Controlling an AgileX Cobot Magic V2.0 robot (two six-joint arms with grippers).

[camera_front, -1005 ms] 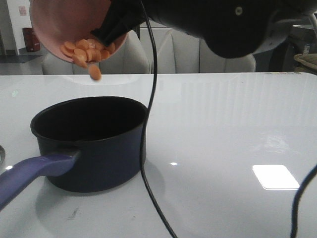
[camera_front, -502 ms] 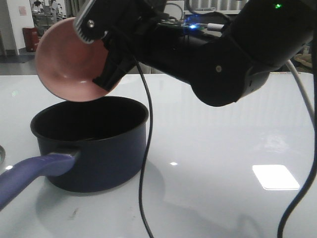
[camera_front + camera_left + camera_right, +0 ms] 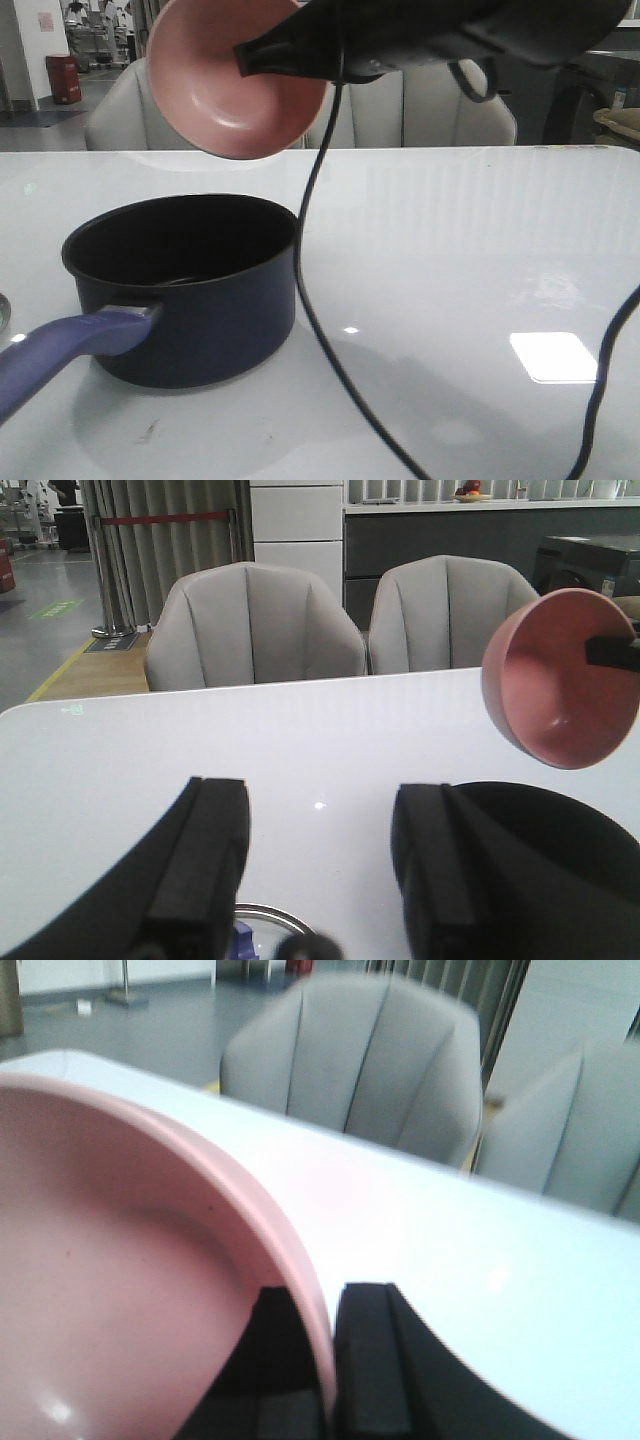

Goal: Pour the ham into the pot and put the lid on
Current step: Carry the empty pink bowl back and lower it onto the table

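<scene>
Emptied since a second ago, the pink bowl [image 3: 235, 85] lifts clear of the pot [image 3: 185, 285], its rim pinched in the right pincer [image 3: 335, 1345]; left pincer [image 3: 320, 870] gapes wide, so fetching the lid seems next.

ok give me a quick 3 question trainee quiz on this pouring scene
1. True or false: the pink bowl held in the right gripper is empty.
2. Which is open with nothing between its fingers? A) left gripper B) right gripper
3. Fill in: the bowl is held tilted above the ____.

Key: 1 true; 2 A; 3 pot
</scene>
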